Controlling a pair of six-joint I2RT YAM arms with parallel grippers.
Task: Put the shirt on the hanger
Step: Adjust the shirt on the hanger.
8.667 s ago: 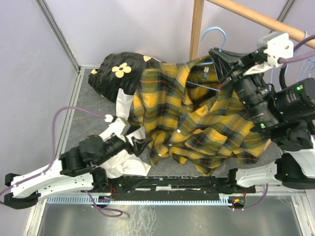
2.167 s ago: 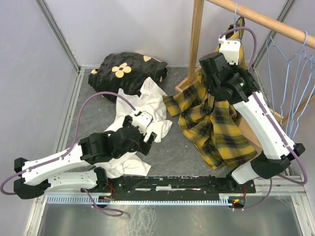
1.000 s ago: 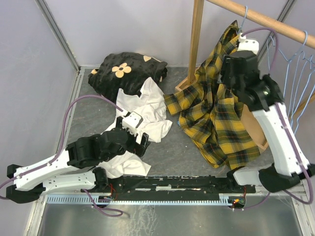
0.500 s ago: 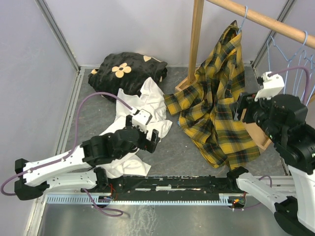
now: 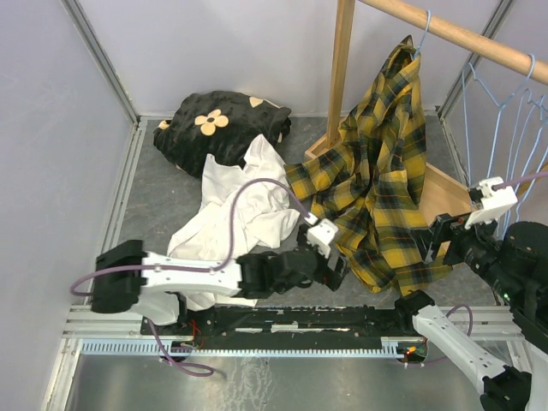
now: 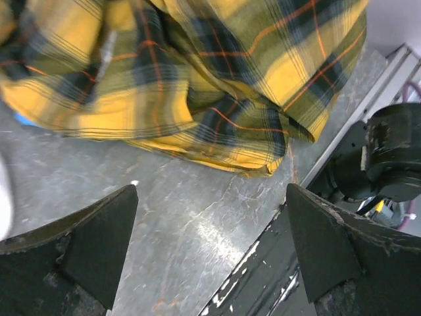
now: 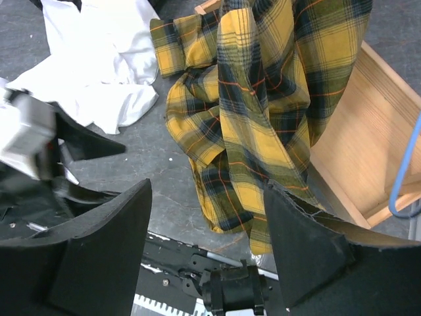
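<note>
The yellow-and-black plaid shirt (image 5: pixel 377 171) hangs from the wooden rail (image 5: pixel 454 34) on a pale-blue hanger, of which only the hook (image 5: pixel 425 20) shows. The shirt's lower part trails onto the table. My left gripper (image 5: pixel 336 267) sits low by the shirt's near hem, open. In the left wrist view the shirt (image 6: pixel 197 79) bunches just beyond the open gripper (image 6: pixel 210 250), which holds nothing. My right gripper (image 5: pixel 435 240) stands to the right of the shirt, apart from it, open and empty. In the right wrist view the gripper (image 7: pixel 207 243) looks down on the hanging shirt (image 7: pixel 263 112).
A white garment (image 5: pixel 240 214) lies left of the shirt, with a black flowered cloth (image 5: pixel 223 124) behind it. The rail's upright post (image 5: pixel 342 68) and wooden base (image 5: pixel 449 193) stand beside the shirt. Several spare blue hangers (image 5: pixel 505 111) hang at the right.
My left arm has swung right from the white garment to the shirt's near hem. My right gripper has drawn down and away from the shirt, its jaws opening wider. The shirt stays hanging.
</note>
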